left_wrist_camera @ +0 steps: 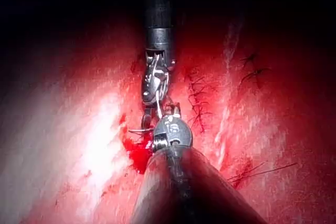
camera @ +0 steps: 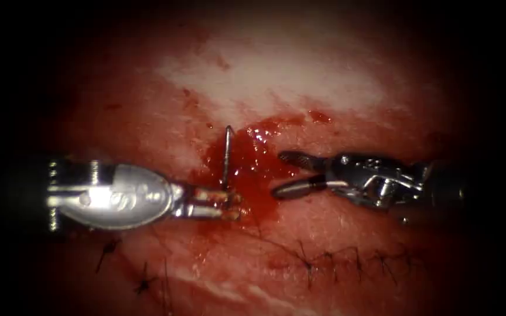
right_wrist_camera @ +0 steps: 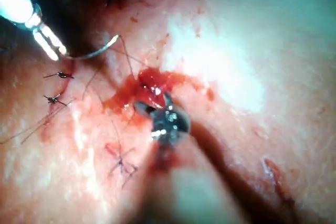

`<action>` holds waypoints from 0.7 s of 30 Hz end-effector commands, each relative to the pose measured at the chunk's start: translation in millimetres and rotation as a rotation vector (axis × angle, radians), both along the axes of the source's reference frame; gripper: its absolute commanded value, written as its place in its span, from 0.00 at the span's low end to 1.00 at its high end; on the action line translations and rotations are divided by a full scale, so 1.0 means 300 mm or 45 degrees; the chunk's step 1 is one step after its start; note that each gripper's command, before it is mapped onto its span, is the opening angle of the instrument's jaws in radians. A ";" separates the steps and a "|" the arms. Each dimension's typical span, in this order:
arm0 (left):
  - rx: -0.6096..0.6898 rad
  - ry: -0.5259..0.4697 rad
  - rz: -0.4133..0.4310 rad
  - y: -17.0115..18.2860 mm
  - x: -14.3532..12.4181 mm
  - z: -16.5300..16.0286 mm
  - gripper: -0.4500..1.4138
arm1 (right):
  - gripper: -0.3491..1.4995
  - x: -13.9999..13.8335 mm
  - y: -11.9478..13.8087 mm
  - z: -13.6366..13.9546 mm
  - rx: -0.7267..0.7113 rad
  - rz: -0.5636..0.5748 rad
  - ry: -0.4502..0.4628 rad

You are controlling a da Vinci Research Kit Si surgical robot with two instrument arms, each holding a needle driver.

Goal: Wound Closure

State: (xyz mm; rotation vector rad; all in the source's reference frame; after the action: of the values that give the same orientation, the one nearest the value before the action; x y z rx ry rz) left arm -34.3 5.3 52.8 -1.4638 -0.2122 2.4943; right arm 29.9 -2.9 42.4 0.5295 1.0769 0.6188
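Observation:
My left tool (camera: 229,205) comes in from the left, its jaws shut on the curved needle (camera: 227,157) near one end. The needle stands up clear of the tissue (camera: 276,76), at the left edge of a pool of red fluid (camera: 256,167). In the right wrist view the needle (right_wrist_camera: 93,52) arcs away from the left tool (right_wrist_camera: 51,46), and thin thread (right_wrist_camera: 126,59) runs from its free end down to the red fluid (right_wrist_camera: 152,83). My right tool (camera: 279,174) sits just right of the pool, jaws open and holding nothing.
A row of dark stitches (camera: 335,260) runs along the closed part of the cut, nearer the camera than both tools. More knots with cut thread ends (camera: 143,285) lie at the lower left. The stitches (right_wrist_camera: 121,163) also appear in the right wrist view.

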 end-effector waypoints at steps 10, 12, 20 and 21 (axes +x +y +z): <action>-0.011 -0.005 0.025 -0.003 -0.0020 -0.001 0.00 | 0.64 0.0045 -0.0030 0.0015 0.002 -0.002 0.003; -0.013 -0.008 0.030 -0.003 -0.0020 -0.002 0.00 | 0.64 0.0052 -0.0033 0.0014 0.002 -0.003 0.004; -0.005 -0.015 0.042 -0.002 0.0022 -0.010 0.00 | 0.64 0.0058 -0.0044 0.0010 0.003 -0.020 0.015; -0.005 -0.015 0.042 -0.002 0.0022 -0.010 0.00 | 0.64 0.0058 -0.0044 0.0010 0.003 -0.020 0.015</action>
State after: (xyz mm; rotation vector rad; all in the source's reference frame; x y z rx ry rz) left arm -32.6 5.1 48.6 -1.4771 -0.2259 2.5166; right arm 31.0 -3.6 42.2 0.5421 1.0819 0.6046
